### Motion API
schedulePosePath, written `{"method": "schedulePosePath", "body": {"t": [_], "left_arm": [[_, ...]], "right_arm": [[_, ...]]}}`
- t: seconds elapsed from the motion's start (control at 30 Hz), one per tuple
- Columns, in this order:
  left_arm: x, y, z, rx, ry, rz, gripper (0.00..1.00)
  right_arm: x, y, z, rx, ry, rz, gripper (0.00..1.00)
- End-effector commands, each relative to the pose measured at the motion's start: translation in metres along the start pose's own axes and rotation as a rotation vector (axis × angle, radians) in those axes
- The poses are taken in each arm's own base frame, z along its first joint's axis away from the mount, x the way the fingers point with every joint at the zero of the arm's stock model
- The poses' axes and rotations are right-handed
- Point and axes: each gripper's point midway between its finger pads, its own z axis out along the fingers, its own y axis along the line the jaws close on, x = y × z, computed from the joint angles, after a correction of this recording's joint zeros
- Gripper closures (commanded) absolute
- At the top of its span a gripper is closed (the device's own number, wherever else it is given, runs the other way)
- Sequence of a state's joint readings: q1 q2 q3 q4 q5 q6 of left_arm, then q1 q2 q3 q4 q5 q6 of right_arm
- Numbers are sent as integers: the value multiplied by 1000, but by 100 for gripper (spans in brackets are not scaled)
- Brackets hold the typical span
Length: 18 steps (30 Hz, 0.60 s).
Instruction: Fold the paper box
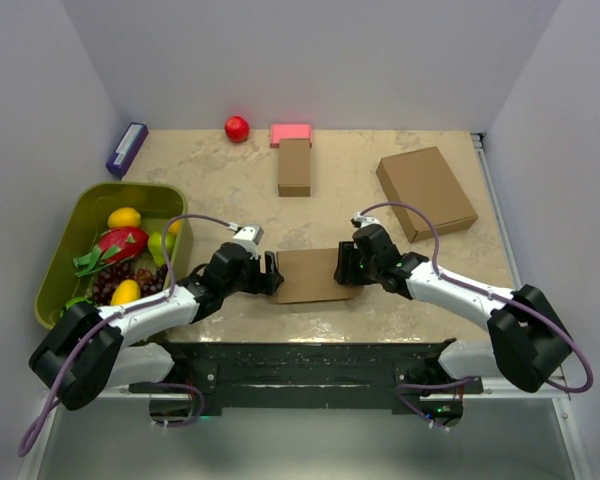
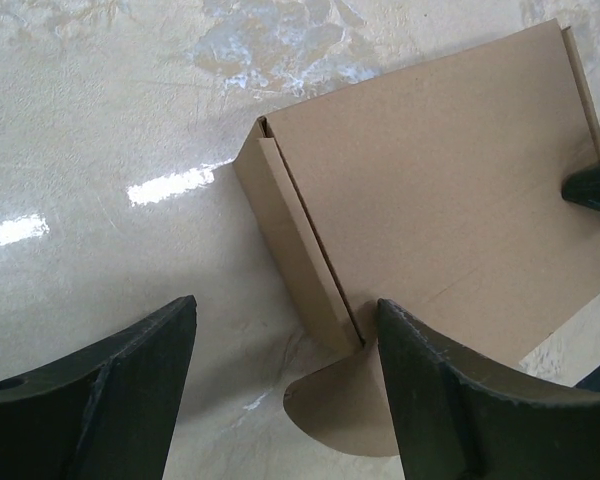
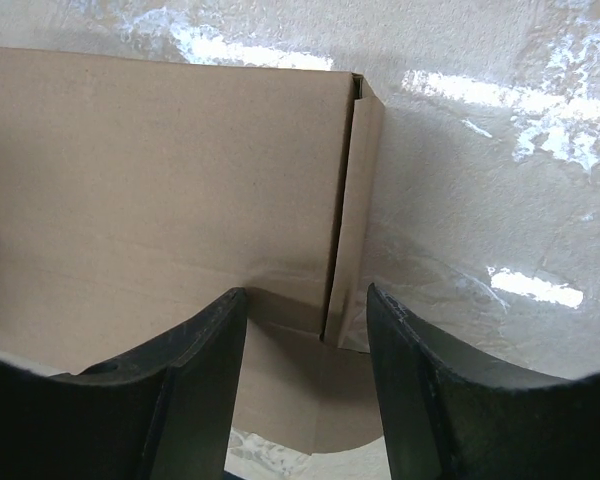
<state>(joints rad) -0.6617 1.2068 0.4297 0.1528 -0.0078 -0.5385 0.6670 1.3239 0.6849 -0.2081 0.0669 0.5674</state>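
The paper box (image 1: 315,275) lies low and flat near the table's front edge, between my two grippers. In the left wrist view the paper box (image 2: 430,170) has its lid down and a rounded tab (image 2: 340,410) sticks out at the near corner. My left gripper (image 2: 285,305) is open and straddles that corner's side wall, gripping nothing. My right gripper (image 3: 306,292) is also open; its fingers stand on either side of the opposite side wall of the paper box (image 3: 160,180), above another rounded tab (image 3: 310,400). From above, the left gripper (image 1: 273,275) and right gripper (image 1: 345,268) sit at the box's two ends.
A green bin (image 1: 75,215) of fruit stands at the left. Along the back are a purple box (image 1: 127,148), a red ball (image 1: 237,128), a pink block (image 1: 291,132) and a narrow brown box (image 1: 294,166). A larger brown box (image 1: 426,192) lies at the right.
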Motion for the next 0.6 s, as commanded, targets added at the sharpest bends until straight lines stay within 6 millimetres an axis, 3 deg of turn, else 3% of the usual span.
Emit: {"method": "schedulePosePath", "body": {"t": [0.0,0.13,0.23,0.37,0.57], "left_arm": [[6,8,5,-22,6,11,23],[2,4,5,-5,-6,9,24],[-12,-4,1,17,-41,15,23],[-40,-18,-6,41,-86,33,16],[-83,-31,-23,153,-130,25,9]], "right_arm": [[20,-11,6,23,47,0,45],[15,-8,2,13,37,2,44],[2,2,-5,-20,17,3,35],[-14,11,-10,-74,-4,12,21],[-23,12,1,-176,8,47,16]]}}
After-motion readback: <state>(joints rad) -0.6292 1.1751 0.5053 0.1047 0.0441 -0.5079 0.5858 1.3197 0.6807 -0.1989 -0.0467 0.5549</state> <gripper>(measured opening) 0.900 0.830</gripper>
